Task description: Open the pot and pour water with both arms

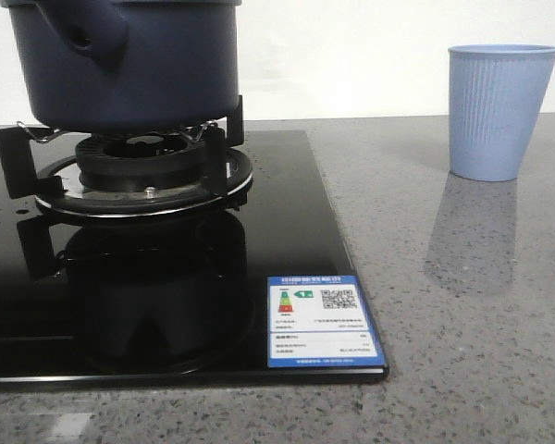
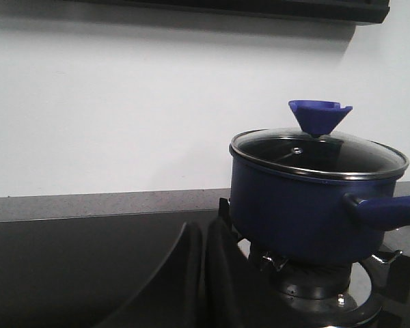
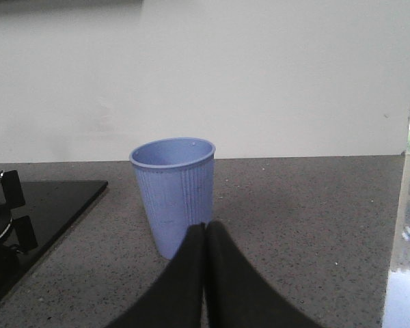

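Nothing is started yet. The pot (image 2: 307, 205) sits on the burner (image 1: 143, 171) of the black glass hob (image 1: 166, 305), which takes up the left part of the countertop (image 1: 462, 305), and its glass lid (image 2: 319, 154) is on, blue knob (image 2: 319, 116) pointing up. The handle (image 2: 386, 210) juts out sideways, untouched.

Over on the countertop to the right the light blue ribbed cup (image 1: 499, 111) stands upright, well apart from the hob. From the right wrist view its inside looks empty, though the bottom is hidden.

The left gripper (image 2: 203, 273) hangs over the hob just short of the pot, fingers pressed together on nothing. The right gripper (image 3: 205, 273) is the same story: clenched and empty, pointed at the cup, tips in line with its base. They do not touch it.

So the whole job looks to be ahead: lid to lift off, cup to be raised, water to be tipped, presumably into that pot. Both pincers would need to spread first.
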Motion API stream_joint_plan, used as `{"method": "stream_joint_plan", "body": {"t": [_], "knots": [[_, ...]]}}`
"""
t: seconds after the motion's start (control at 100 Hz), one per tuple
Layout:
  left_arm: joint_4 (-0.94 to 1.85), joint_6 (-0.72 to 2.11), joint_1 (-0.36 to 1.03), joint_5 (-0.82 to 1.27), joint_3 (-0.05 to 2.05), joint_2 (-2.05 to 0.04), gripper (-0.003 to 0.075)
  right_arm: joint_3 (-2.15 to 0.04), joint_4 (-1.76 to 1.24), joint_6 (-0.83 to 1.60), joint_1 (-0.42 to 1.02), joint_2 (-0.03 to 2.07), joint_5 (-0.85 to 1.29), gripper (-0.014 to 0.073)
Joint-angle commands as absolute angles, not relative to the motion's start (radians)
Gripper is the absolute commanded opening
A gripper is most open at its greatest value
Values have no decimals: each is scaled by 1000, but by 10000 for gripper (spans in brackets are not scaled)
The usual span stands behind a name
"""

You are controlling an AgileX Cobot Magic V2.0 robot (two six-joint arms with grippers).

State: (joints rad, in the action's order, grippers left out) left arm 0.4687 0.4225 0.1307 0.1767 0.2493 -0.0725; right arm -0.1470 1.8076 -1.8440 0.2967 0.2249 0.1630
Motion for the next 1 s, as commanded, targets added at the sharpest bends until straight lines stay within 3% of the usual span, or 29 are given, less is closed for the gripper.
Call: {"method": "stream_joint_plan", "body": {"t": [0.0,0.21,0.37,0.74,0.99], "knots": [[485,418,129,105,275,-82,-19,-171,1860,-1838,291,230,185,-67],[407,394,129,86,269,-82,-19,-171,1860,-1838,291,230,185,-67],[77,30,99,27,194,-82,-19,-171,1860,-1838,291,230,185,-67],[72,17,75,17,-31,17,-19,-171,1860,-1838,291,230,185,-67],[65,19,73,64,-35,30,-19,-171,1860,-1838,291,230,187,-67]]}}
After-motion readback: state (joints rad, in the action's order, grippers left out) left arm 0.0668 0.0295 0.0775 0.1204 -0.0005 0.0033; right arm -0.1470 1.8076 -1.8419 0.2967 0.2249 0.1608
